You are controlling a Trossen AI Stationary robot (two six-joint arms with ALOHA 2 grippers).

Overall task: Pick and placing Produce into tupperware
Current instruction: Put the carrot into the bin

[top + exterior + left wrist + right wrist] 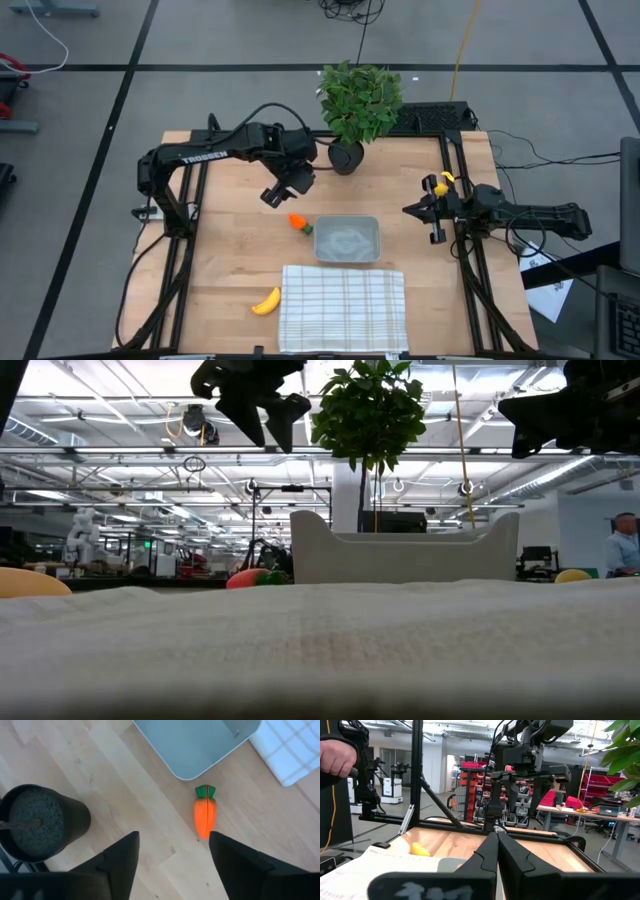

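Note:
The orange carrot (pixel 298 223) with its green top lies on the wood, just left of the grey-clear tupperware (pixel 347 240). The yellow banana (pixel 266 303) lies near the front, left of the checked cloth (pixel 342 308). A small round yellow fruit (pixel 446 179) shows beside my right arm. My left gripper (pixel 283 190) hangs open above the table, just behind the carrot (pixel 205 815). The carrot lies ahead of the fingers, untouched. My right gripper (pixel 412 210) is shut and empty, held above the table right of the tupperware.
A leafy plant in a black pot (pixel 345 155) stands at the far middle, close to my left gripper. The cloth lies in front of the tupperware. Bare wood lies at the table's left and right. A person's hand (pixel 337 757) shows beyond the table.

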